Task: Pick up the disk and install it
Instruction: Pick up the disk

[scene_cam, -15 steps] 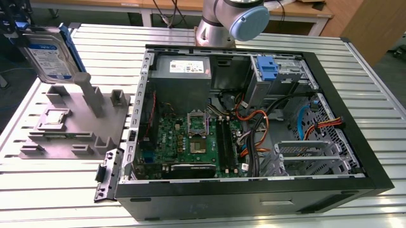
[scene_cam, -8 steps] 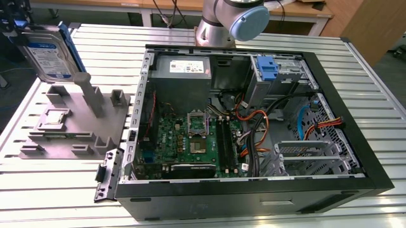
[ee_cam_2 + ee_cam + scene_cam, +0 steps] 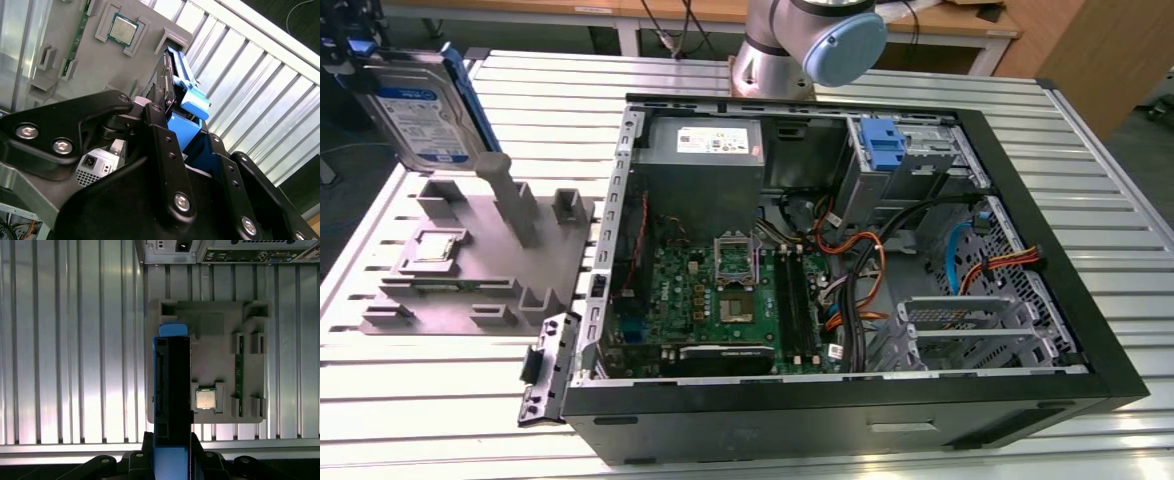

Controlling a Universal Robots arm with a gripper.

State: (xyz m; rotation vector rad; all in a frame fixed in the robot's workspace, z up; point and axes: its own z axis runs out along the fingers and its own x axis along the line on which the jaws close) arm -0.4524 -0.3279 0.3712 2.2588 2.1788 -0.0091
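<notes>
The disk (image 3: 427, 110), a silver-grey drive with a white-and-blue label and a blue carrier frame, hangs upright and slightly tilted at the exterior view's far left. Its lower corner is close to a tall post of the grey fixture (image 3: 480, 260). My gripper (image 3: 350, 50) is shut on the disk's upper end. In both wrist views the disk (image 3: 172, 390) (image 3: 180, 95) appears edge-on, black with blue edging, between the black fingers (image 3: 197, 452). The gripper (image 3: 175, 135) clamps it from both sides.
The fixture also carries a small square silver chip (image 3: 205, 399) (image 3: 438, 245) and a green memory stick (image 3: 239, 370). An open computer case (image 3: 1067, 200) lies to the exterior view's right, with a blue bracket (image 3: 886, 145) in its drive bay and a metal cage (image 3: 974, 320). The arm's base (image 3: 801, 50) stands behind the case.
</notes>
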